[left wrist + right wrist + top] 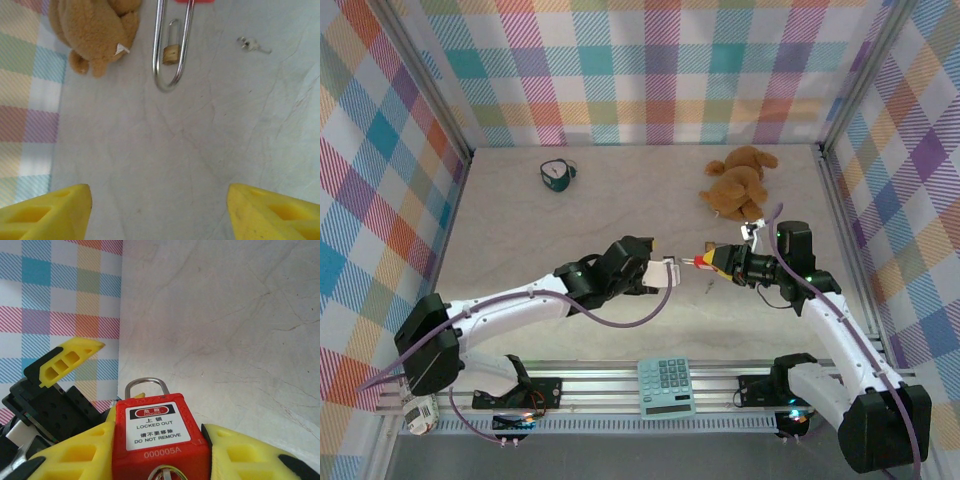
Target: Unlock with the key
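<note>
Your right gripper (160,452) is clamped on the red padlock (159,426) by the side faces of the body, just right of centre in the top view, label (159,426) up. The left gripper (160,192) has its jaws wide open with nothing between them, and it is aimed straight at the lock. Long axis runs left-right in the top view. The steel shackle (172,60) points left toward your left gripper, and the body end sits back in the right jaws. What looks like the keyway end, at the bottom edge of the right wrist view, faces back into the right palm, so I'd expect access there to be tight. Handling: rigid plastic-cased body, probably light, smooth sides, steel loop stiff and slick. Grip the flat faces of the body, not the shackle, which would likely pivot or slip. The key (253,45) lies on the table (165,150) at the upper right of the left wrist view, well apart from both grippers. It's small, thin, flat and hard, so awkward to pinch; take it by the bow and leave the blade free. A small brass lock (171,53) shows inside the shackle loop, and I can't tell whether it hangs there or lies behind. The teddy bear (95,30) is at the upper left, clear of the work.
</note>
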You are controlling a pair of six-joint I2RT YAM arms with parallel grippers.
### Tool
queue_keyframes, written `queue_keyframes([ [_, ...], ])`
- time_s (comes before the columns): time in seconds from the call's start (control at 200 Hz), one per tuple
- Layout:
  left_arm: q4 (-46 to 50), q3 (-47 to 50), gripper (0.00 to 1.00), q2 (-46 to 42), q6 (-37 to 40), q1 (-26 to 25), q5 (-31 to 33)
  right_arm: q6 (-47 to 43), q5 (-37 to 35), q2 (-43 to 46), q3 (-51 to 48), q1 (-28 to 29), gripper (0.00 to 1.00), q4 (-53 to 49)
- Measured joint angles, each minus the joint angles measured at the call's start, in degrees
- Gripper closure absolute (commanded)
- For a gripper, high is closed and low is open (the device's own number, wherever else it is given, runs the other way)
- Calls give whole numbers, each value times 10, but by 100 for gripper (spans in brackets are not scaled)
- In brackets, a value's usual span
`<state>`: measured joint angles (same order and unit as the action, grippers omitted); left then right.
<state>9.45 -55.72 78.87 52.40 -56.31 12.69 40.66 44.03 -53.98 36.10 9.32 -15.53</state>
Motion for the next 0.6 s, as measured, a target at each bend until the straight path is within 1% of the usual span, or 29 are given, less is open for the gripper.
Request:
queue_keyframes([
  [0.115,12,-24,39,17,-14,0,-38,-9,2,-6,0,0,74,0],
  [0.27,25,-62,50,39,-31,0,-88,-11,7,-15,0,0,74,0],
  [0.415,26,-86,52,67,-40,0,-118,-11,12,-17,0,0,74,2],
  [0.5,25,-90,55,78,-46,0,-129,-11,13,-17,0,0,75,3],
  [0.6,25,-91,65,87,-52,0,-137,-11,15,-17,0,0,75,4],
])
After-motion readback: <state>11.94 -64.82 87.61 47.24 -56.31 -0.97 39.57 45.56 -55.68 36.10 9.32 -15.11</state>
